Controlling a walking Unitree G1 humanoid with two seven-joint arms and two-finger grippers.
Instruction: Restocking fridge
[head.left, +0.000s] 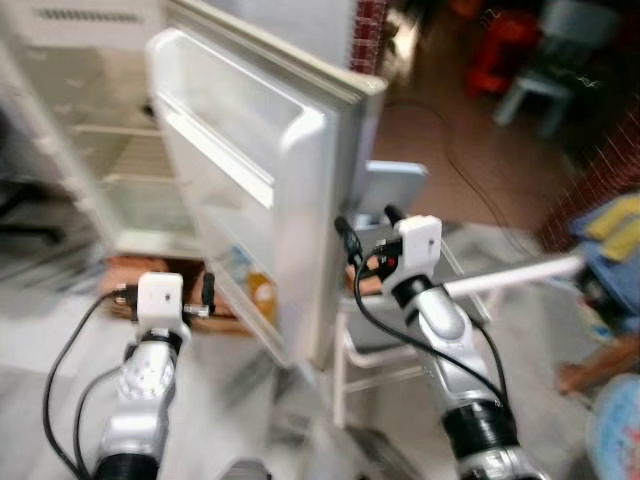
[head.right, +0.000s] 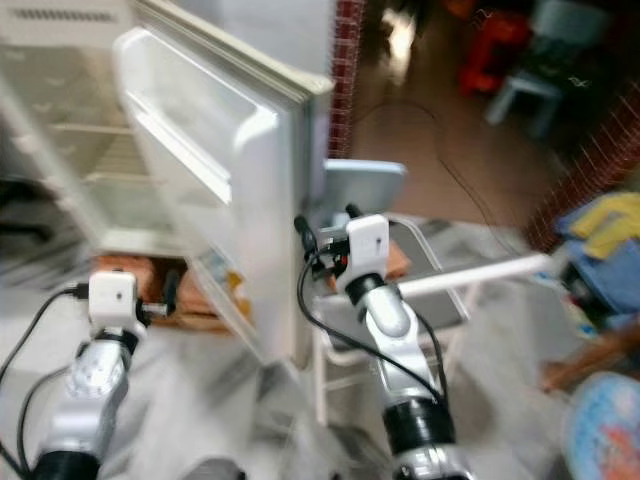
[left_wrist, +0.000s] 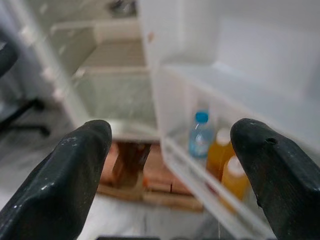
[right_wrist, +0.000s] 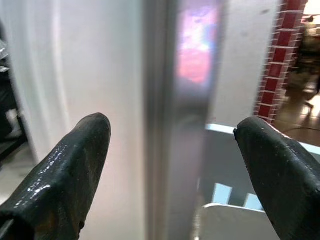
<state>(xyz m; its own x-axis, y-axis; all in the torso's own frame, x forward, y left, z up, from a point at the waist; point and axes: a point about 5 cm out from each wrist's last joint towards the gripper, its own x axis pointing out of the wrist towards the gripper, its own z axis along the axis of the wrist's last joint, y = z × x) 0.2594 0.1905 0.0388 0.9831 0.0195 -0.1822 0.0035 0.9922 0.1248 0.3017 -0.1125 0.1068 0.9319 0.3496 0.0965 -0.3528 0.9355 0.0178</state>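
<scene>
The right gripper (head.left: 366, 228) is held spread, the open fridge door's edge (right_wrist: 175, 150) just ahead between its fingers. The left gripper (left_wrist: 170, 175), also spread, faces the door shelf's bottles (left_wrist: 220, 155).

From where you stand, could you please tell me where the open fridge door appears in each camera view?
Left eye view: the fridge door stands open in the middle.
Right eye view: the door sits centre-left.
Left wrist view: its inner shelf holds bottles, beyond the open left gripper.
Right wrist view: its edge runs between the open right gripper fingers.
Shared landmark: the door itself.
</scene>
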